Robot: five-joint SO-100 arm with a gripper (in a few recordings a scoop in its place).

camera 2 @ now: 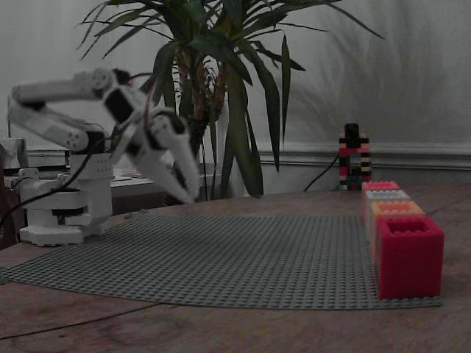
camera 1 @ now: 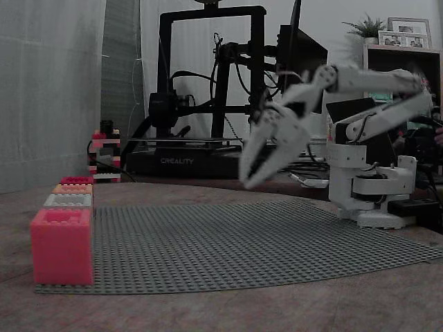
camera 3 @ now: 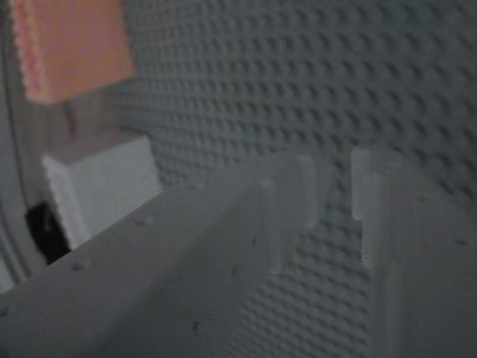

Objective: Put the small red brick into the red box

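The red box [camera 2: 408,254] stands at the near right corner of the grey baseplate [camera 2: 221,257]; in the other fixed view it is the farthest box of the row [camera 1: 76,180]. The small red brick is out of view. My white gripper [camera 1: 250,181] hangs above the baseplate's far side, pointing down and well apart from the boxes, and it also shows at the left in a fixed view [camera 2: 190,197]. In the wrist view its fingertips [camera 3: 305,183] stand a narrow gap apart, with studded plate showing between them and nothing held.
The row also holds a pink-coral box [camera 1: 61,245], a white box [camera 1: 68,200] and an orange box [camera 2: 396,209]. A small brick tower [camera 2: 353,158] stands behind the row. A 3D printer [camera 1: 208,90] and a potted plant [camera 2: 221,88] stand off the plate.
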